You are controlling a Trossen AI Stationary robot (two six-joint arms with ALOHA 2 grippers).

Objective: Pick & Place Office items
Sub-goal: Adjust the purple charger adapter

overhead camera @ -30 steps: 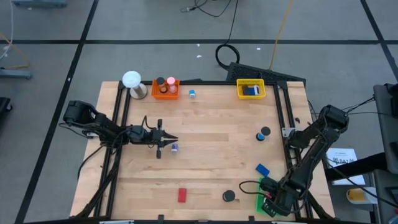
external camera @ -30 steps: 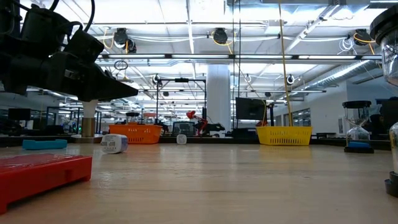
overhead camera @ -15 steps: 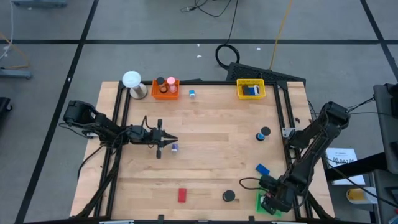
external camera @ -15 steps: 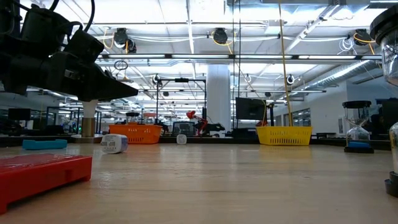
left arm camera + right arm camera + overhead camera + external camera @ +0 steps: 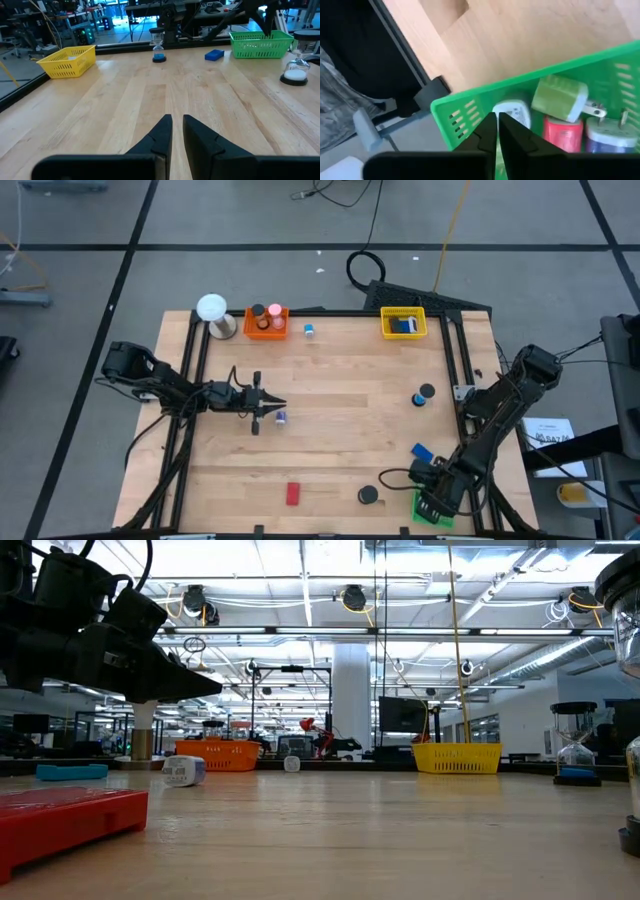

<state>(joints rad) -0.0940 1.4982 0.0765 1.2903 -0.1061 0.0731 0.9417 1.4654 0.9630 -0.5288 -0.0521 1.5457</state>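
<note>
Hard plastic throughout: red block [image 5: 293, 494] lower centre, light, rigid, best pinched across narrow sides; left gripper [image 5: 279, 411] jaws slightly apart and right gripper [image 5: 497, 131] jaws together, both empty.

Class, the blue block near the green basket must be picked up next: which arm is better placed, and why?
Right. Its hand hovers at the green basket, close to the blue block; the left hand waits far across the table.

Both arms are showing matte black jointed housings; black cables are trailing beside the left arm [image 5: 150, 378] and right arm [image 5: 505, 405].
</note>
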